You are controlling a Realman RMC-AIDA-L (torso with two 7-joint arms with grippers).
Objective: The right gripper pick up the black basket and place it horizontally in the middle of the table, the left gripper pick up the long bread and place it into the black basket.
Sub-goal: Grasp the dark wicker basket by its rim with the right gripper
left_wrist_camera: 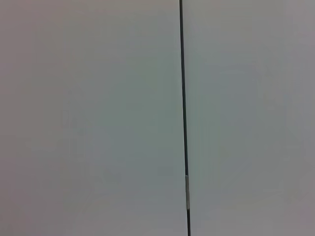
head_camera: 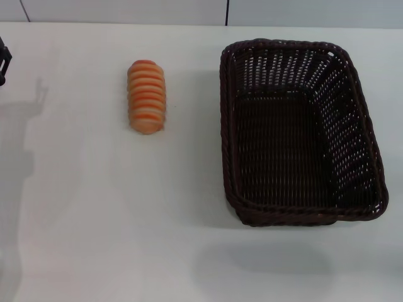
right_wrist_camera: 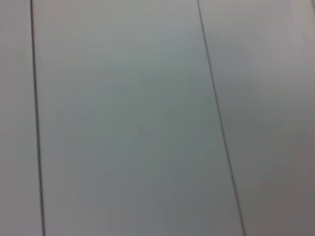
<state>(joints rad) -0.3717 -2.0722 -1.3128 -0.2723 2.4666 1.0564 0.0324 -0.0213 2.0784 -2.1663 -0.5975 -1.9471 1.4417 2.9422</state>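
Observation:
The black basket [head_camera: 356, 129] stands empty on the right part of the white table [head_camera: 119, 220], its long side running from near to far. The long bread [head_camera: 147, 96], striped orange and cream, lies on the table left of the basket with a clear gap between them, also pointing near to far. A small black part of my left gripper [head_camera: 4, 63] shows at the far left edge, well left of the bread. My right gripper is out of view. Both wrist views show neither object.
The table's far edge meets a pale wall [head_camera: 126, 9] at the top of the head view. The wrist views show only pale panels with a dark seam [left_wrist_camera: 183, 98] and two thin seams [right_wrist_camera: 216, 113]. A shadow lies on the table at the left.

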